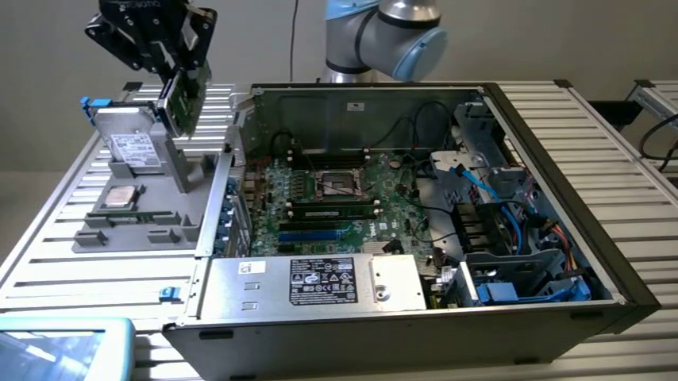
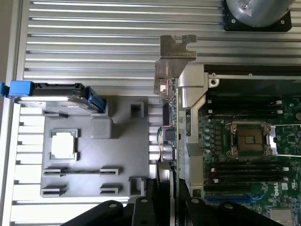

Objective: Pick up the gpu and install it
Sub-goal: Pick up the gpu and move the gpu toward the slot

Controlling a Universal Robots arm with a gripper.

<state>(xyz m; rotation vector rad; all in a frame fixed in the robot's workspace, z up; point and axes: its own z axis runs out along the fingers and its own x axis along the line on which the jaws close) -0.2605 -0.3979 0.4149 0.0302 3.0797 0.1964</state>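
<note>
**Status.** The gripper (image 1: 178, 73) has its fingers (image 2: 149, 203) pinched on the gpu (image 1: 186, 101), which is held in the air. In the exterior view the card hangs above the far end of the grey parts tray (image 1: 138, 234). It is just beside the hard drive (image 1: 132, 147), to that view's left of the open computer case (image 1: 551, 182). The CPU chip (image 1: 122, 195) lies further along the tray.

**Orientation.** The card is carried on edge. In the exterior view its green board face shows, and its long axis runs roughly level, away from the camera. In the wrist view it appears as a thin line, with the metal bracket (image 2: 175, 49) at the end away from the gripper. That line lies alongside the case's side wall (image 2: 188, 117), with the motherboard (image 2: 249, 141) beyond.

**Assessment of the step in hand.** This is judged to be the carry from the tray toward the case.
- The grip sits at one end, so the card could swing. Slow, even travel is advisable.
- The lower edge should be kept above the case rim and clear of the cables (image 1: 482, 186).
- The board plane should be kept steady, since any twist here carries through to seating.
</note>
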